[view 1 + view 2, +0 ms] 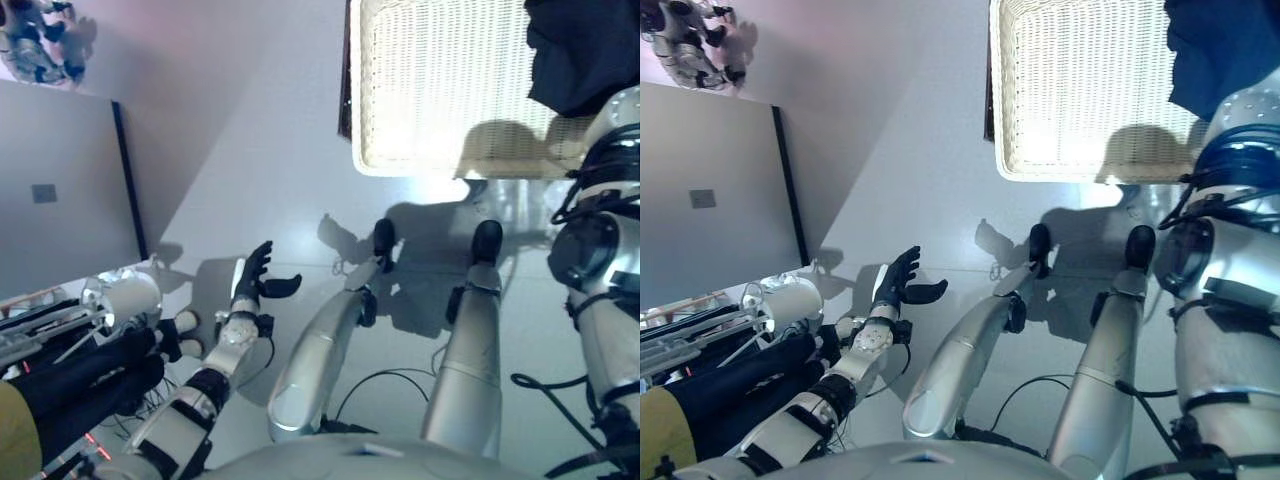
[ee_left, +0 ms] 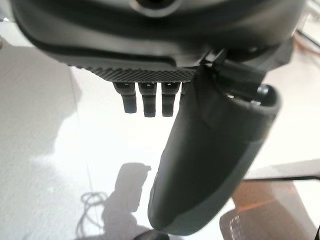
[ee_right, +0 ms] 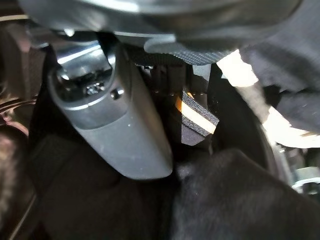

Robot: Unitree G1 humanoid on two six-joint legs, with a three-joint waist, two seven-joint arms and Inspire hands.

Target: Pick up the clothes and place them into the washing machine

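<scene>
A dark navy garment bunches at the far right, over the right part of the white wicker basket. My right arm reaches up into it, so the head views hide the hand. In the right wrist view my right hand shows its grey thumb surrounded by dark cloth, with a striped label beside it. My left hand hangs open over the pale floor at the lower left, holding nothing. Its straight fingers and thumb show above bare floor in the left wrist view.
A grey panel with a dark edge stands at the left. A pile of dark and yellow items with a white round part lies at the lower left. The basket's rim is close to the right arm.
</scene>
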